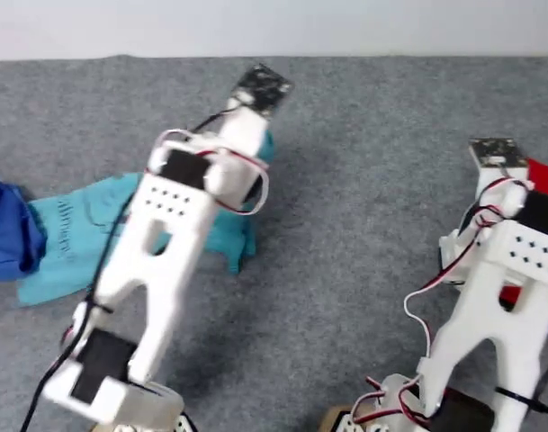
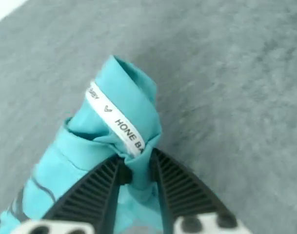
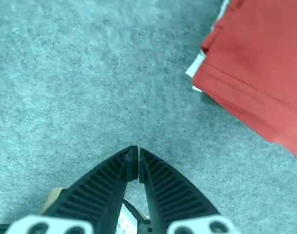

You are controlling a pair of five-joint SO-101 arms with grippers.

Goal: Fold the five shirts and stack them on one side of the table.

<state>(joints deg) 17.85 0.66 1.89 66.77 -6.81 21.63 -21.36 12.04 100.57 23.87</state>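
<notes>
A teal shirt (image 1: 85, 236) lies spread on the grey table at the left, and one end is bunched up under the left arm. My left gripper (image 2: 136, 171) is shut on that bunched teal shirt (image 2: 124, 122), with a white label strip across the fold. A blue shirt (image 1: 5, 229) lies at the far left edge, touching the teal one. A folded red shirt (image 3: 255, 63) lies at the right edge, with a white layer peeking out beneath it. My right gripper (image 3: 138, 157) hangs shut and empty over bare carpet beside that red shirt (image 1: 545, 180).
Grey carpet-like table surface (image 1: 363, 180) stretches between the two arms. A white wall (image 1: 274, 27) runs along the far edge. Both arm bases stand at the near edge, with wires looping around them.
</notes>
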